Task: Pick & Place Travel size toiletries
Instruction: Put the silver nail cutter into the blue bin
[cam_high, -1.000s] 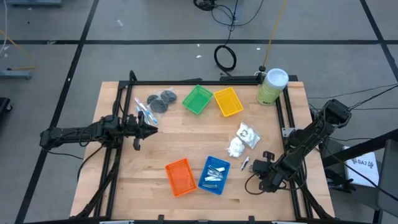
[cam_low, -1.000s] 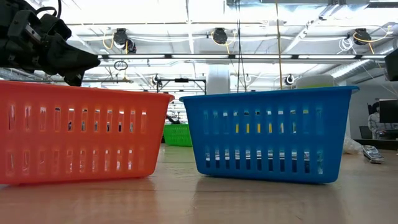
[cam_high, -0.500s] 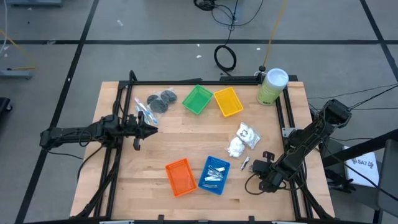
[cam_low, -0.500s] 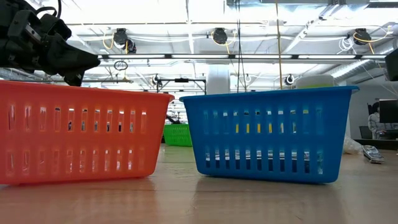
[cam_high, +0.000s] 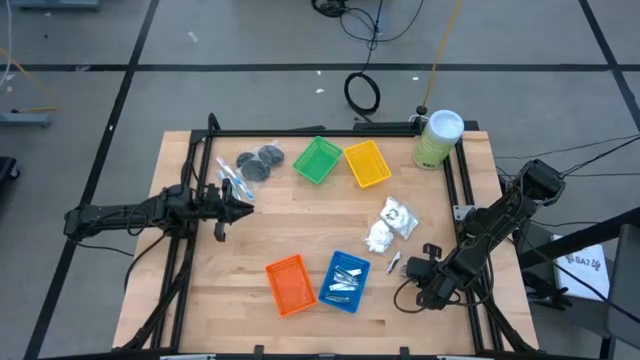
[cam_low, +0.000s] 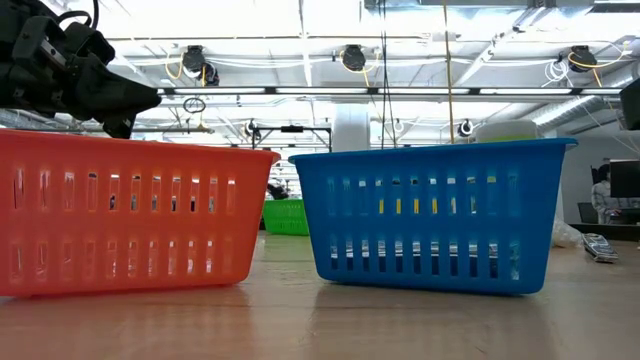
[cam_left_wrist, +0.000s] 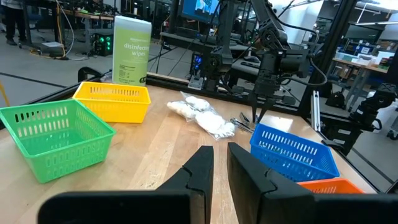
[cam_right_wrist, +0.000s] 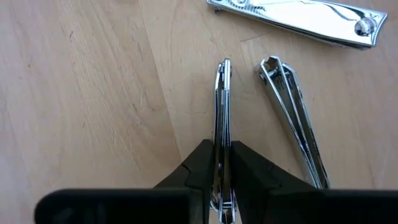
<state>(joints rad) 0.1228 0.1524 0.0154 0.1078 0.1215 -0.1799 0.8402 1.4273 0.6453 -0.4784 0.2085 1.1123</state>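
Three silver metal nail clippers lie on the wood near the table's right edge. One (cam_right_wrist: 222, 99) stands on its narrow edge, and my right gripper (cam_right_wrist: 222, 155) (cam_high: 400, 266) is shut on it. The second (cam_right_wrist: 292, 124) rests on its narrow edge beside it, and the third lies flat. More silver pieces lie in the blue tray (cam_high: 346, 281). White packets (cam_high: 392, 225) lie at mid right; dark discs (cam_high: 260, 162) and slim sticks (cam_high: 232, 178) lie at the far left. My left gripper (cam_left_wrist: 221, 165) (cam_high: 240, 205) hangs level over the table's left side, shut on nothing. My right gripper pinches one nail clipper by its two flat faces (cam_right_wrist: 222, 140) between its two fingers, toward one end of the clipper. The fingers come steeply from above and lie along it. The clipper stands on its narrow edge; whether it is clear of the wood, I cannot tell.
An orange tray (cam_high: 290, 284) stands beside the blue one near the front edge. A green tray (cam_high: 317, 160) and a yellow tray (cam_high: 366, 163) stand at the back. A tall pale green canister (cam_high: 437, 138) stands at the far right corner. Bare wood lies mid-table.
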